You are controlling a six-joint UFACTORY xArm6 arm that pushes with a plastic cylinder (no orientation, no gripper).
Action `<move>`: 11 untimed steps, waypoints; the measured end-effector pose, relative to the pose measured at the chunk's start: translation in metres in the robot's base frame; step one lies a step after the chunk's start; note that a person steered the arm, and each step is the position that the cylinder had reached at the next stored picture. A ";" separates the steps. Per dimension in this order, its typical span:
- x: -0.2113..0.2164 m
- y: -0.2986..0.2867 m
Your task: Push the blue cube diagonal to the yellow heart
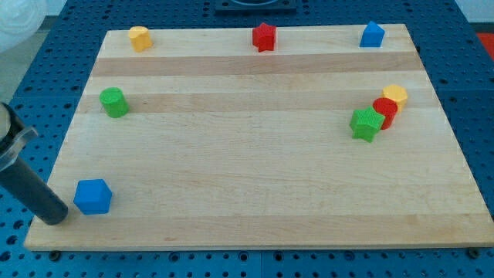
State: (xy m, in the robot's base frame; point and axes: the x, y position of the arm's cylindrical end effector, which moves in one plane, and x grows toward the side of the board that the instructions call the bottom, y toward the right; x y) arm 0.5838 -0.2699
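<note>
While beside my tip [55, 218], blue cube [93, 196] near board [255, 224] corner.

Open board is lying between the blue cube [93, 196] and the yellow heart [139, 38] at the view's top left; only the green cylinder [114, 102] is standing in that path.

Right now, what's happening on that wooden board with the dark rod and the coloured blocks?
My tip sits at the view's bottom left, just left of the blue cube, about to push it. The yellow heart lies far off near the view's top left, with a green cylinder between them. The push toward the heart is barely begun.
</note>
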 end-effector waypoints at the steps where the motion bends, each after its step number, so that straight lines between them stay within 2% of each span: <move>1: -0.001 0.003; 4: -0.018 0.049; 6: -0.033 0.100; 8: -0.072 0.125; 11: -0.121 0.198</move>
